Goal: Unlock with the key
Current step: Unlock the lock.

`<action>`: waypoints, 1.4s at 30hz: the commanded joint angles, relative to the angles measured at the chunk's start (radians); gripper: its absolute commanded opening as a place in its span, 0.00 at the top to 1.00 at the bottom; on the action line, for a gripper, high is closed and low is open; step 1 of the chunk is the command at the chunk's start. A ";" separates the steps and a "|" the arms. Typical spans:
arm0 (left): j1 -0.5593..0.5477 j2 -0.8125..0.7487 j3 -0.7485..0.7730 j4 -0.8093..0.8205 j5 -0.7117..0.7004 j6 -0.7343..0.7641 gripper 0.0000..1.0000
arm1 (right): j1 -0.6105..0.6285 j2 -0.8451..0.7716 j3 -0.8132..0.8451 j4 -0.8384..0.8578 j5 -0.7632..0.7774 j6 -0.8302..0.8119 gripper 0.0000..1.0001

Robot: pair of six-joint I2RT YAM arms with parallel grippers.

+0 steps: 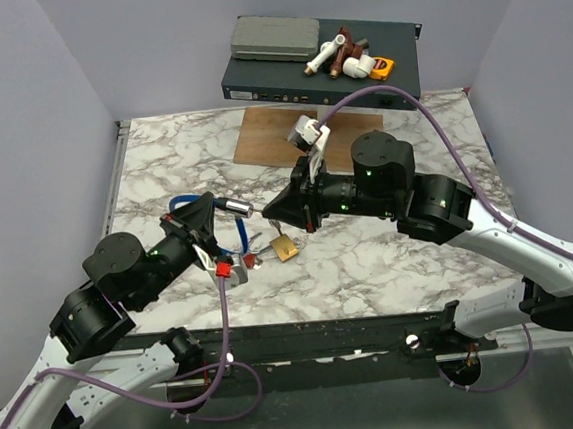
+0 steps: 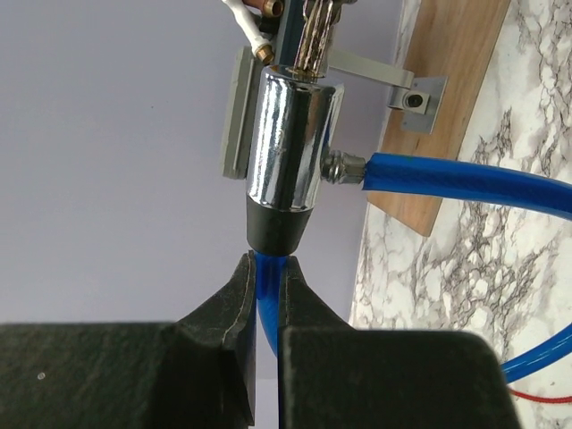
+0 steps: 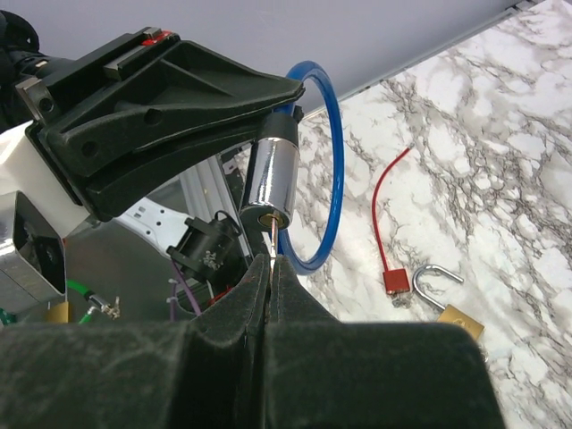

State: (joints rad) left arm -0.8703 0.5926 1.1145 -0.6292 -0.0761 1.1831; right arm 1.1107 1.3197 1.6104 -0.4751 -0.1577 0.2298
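Marble desk (image 1: 401, 265), lock held off it: left gripper (image 2: 265, 268) pinches the blue cable (image 2: 465, 183) just under the chrome cylinder (image 2: 290, 143); right gripper (image 3: 270, 266) is pinched on the key (image 3: 272, 234) at the keyhole. Cable looks floppy and the cylinder slick, so you want your grip right by the cylinder

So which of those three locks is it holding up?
The chrome one, pinched by its blue cable in the left gripper; the brass padlock and red padlock lie on the table.
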 commanded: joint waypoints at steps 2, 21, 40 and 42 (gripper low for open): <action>-0.029 -0.010 0.016 0.056 0.040 0.002 1.00 | 0.000 -0.002 -0.015 0.101 0.009 0.029 0.99; -0.170 0.018 0.043 0.065 -0.061 0.002 1.00 | -0.001 0.064 0.013 0.121 0.001 0.044 0.99; -0.191 0.045 0.084 -0.017 -0.169 -0.136 1.00 | -0.001 -0.079 0.003 -0.038 0.013 -0.049 0.22; -0.186 0.052 0.094 -0.015 -0.182 -0.145 1.00 | 0.000 -0.123 -0.051 -0.015 0.043 -0.042 0.06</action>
State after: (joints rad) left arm -1.0634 0.6350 1.1473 -0.6689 -0.2363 1.0859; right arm 1.1061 1.2518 1.6283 -0.4629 -0.1654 0.2008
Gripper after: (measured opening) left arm 0.047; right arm 0.820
